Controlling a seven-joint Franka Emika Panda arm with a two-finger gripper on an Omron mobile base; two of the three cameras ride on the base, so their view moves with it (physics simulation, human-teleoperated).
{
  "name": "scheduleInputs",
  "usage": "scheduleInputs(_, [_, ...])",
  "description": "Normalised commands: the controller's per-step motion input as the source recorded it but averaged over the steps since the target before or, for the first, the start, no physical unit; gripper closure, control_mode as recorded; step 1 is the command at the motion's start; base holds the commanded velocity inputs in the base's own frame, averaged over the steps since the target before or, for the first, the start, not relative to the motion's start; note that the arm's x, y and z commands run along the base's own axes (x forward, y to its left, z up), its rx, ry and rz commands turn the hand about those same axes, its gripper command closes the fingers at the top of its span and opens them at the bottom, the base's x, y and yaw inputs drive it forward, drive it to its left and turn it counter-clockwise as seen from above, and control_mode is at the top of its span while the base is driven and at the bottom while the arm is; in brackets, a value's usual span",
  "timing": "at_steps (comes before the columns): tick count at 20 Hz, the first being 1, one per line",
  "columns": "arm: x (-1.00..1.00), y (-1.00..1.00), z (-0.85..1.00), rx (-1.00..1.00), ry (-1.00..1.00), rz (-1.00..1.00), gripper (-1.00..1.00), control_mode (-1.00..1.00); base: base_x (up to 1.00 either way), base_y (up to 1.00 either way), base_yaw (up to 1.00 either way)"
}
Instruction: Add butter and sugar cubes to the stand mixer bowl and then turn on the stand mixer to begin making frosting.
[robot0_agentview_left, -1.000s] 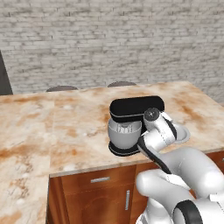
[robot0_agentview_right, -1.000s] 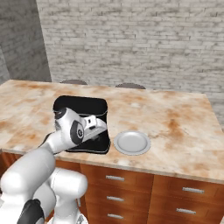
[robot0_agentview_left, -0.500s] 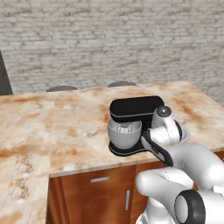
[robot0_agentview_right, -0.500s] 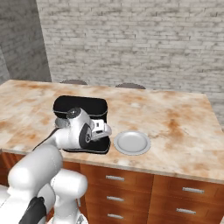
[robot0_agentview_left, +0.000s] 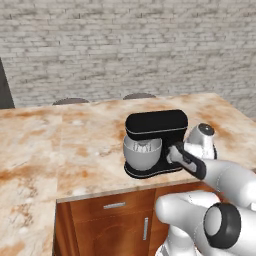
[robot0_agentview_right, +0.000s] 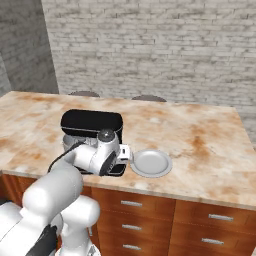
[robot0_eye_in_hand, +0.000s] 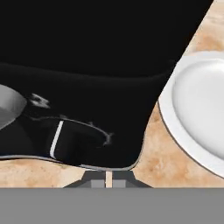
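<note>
Nearest the base cameras, the white arm bends over the wooden cabinet fronts (robot0_agentview_right: 165, 210) and reaches low across the front edge of the marble counter (robot0_agentview_left: 60, 150). In the hand view the gripper (robot0_eye_in_hand: 106, 179) sits at the bottom of the picture with its two dark fingertips (robot0_eye_in_hand: 92, 180) pressed almost together, only a thin pale slit between them, and nothing pinched. Just beyond them lies the glossy black body of the stand mixer (robot0_eye_in_hand: 96, 78), its base edge outlined against the counter, with a small ridged dial low on its side that neither base camera makes out. The same view catches a grey curve of the stand mixer bowl (robot0_eye_in_hand: 9, 107) at the left edge and the rim of a white plate (robot0_eye_in_hand: 199, 105) on the right. From the left base camera the bowl (robot0_agentview_left: 142, 152) shows whole, seated under the mixer's head (robot0_agentview_left: 156, 125) with the whisk inside it, while the arm hides the plate. From the right base camera the plate (robot0_agentview_right: 151, 163) lies open on the counter just beside the mixer (robot0_agentview_right: 91, 122), and the hand covers most of the bowl. Two stool tops and a grey brick wall (robot0_agentview_right: 150, 45) stand behind the counter.
</note>
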Motion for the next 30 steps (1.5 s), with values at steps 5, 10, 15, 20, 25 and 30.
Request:
scheduleInputs(5, [-0.01, 0.02, -0.64, 0.29, 0.0, 0.0, 1.0, -1.0, 0.0, 0.0, 0.0])
scheduleInputs(10, [0.0, 0.33, -0.31, 0.27, 0.0, 0.0, 1.0, -1.0, 0.0, 0.0, 0.0])
scheduleInputs(15, [-0.22, 0.46, -0.02, 0.24, -0.07, 0.0, 1.0, -1.0, 0.0, 0.0, 0.0])
scheduleInputs(20, [-0.2, 0.42, 0.22, 0.2, -0.17, 0.0, 1.0, -1.0, 0.0, 0.0, 0.0])
scheduleInputs(25, [-0.18, 0.18, 0.46, 0.12, -0.23, -0.01, 1.0, -1.0, 0.0, 0.0, 0.0])
scheduleInputs(30, [-0.01, 0.19, 0.3, 0.11, -0.12, -0.04, 1.0, -1.0, 0.0, 0.0, 0.0])
